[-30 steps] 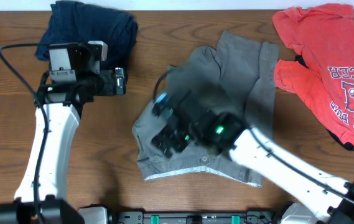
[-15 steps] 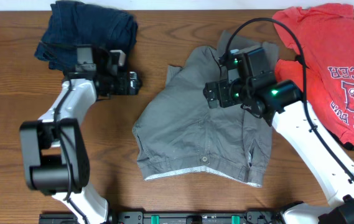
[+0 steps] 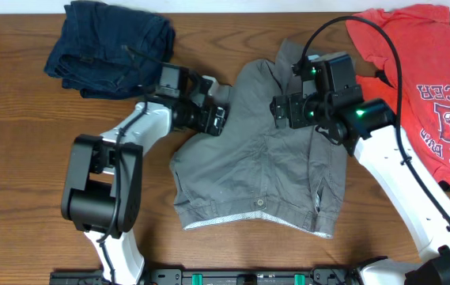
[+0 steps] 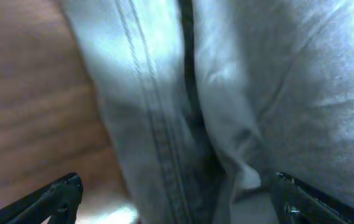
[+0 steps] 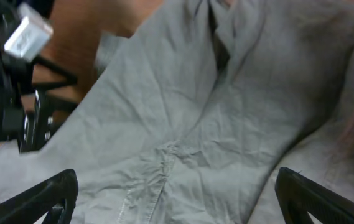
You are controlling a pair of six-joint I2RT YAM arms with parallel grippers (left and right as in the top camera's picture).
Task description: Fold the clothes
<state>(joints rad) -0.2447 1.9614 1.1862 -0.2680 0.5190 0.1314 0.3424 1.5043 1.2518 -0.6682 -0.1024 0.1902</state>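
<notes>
Shorts (image 3: pixel 248 170): rumpled and spread mid-table, right between the two arms; waistband along the near edge, pale lining peeking out, legs pointing to the far side.
Button (image 3: pixel 260 203): dead centre of the waistband, facing up.
Left gripper (image 3: pixel 216 120): down low at the shorts' left edge, jaws flung wide, clamped on nothing. In the left wrist view, a stitched seam and a dark fold between the fingertips (image 4: pixel 61 194), bare wood off to the left.
Right gripper (image 3: pixel 282 111): over the upper middle of the shorts, jaws spread just as wide, nothing held. Right wrist view packed with wrinkled grey cloth, fingertips (image 5: pixel 49 196) low in both corners.
Pairing: near each other, facing across the cloth.
Denim garment (image 3: pixel 110 43): dark navy, bunched at the far left, apart from the shorts.
Red T-shirt (image 3: pixel 414 75): far right, white lettering up, just beside the shorts' right leg; touching or not, cannot tell.
Table (image 3: pixel 19 174): brown wood grain under everything.
</notes>
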